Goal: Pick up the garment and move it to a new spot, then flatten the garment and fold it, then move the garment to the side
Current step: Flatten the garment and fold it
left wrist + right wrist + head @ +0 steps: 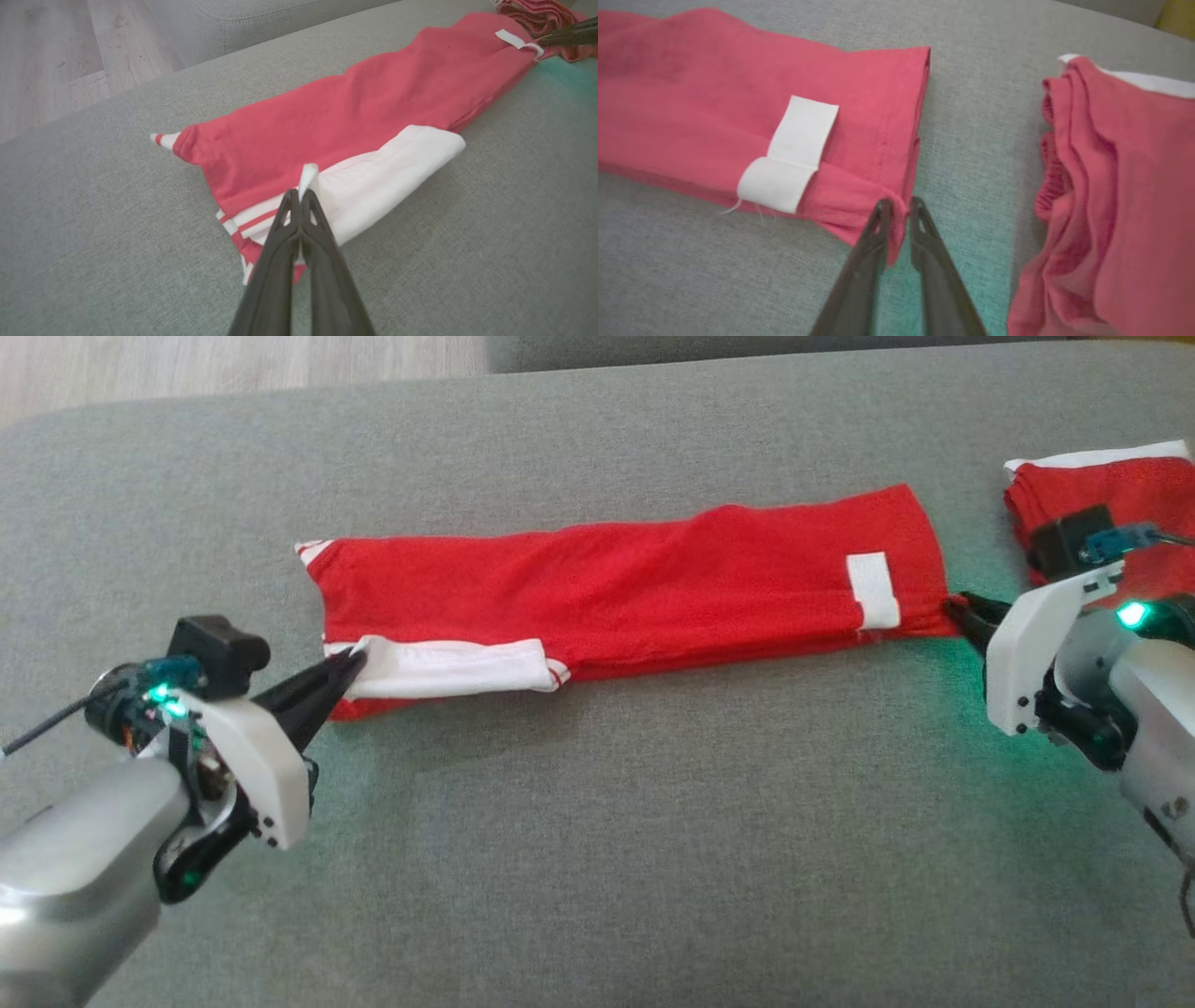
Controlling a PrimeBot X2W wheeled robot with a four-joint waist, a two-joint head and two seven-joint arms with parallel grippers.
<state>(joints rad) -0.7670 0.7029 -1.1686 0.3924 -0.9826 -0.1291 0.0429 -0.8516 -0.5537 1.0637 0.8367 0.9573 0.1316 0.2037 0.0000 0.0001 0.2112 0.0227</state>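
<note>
The red garment (635, 588) is laid out as a long folded strip across the middle of the grey cushion (597, 859), flat and drawn out lengthwise. At the garment's left end, a white panel (448, 667) is folded along the near edge, and striped trim (311, 548) in red and white is seen at the far corner of that same end. Near the garment's right end a white tag (873, 590) is wrapped over the near edge.

Now the grips. The garment's left end is pinched by the left gripper (300, 193), its jaws pressed tight together on a raised tuft of the white panel. The near corner of the garment's right end is nipped by the right gripper (899, 205), jaws narrow, with a fold of red cloth caught between the tips.

Just past the garment's right end, and apart from it, a bundle (1102, 485) of red cloth is seen folded, a white edge along its far side. Beyond the garment's far left, past the cushion's edge, a wooden floor (233, 369) is glimpsed.
</note>
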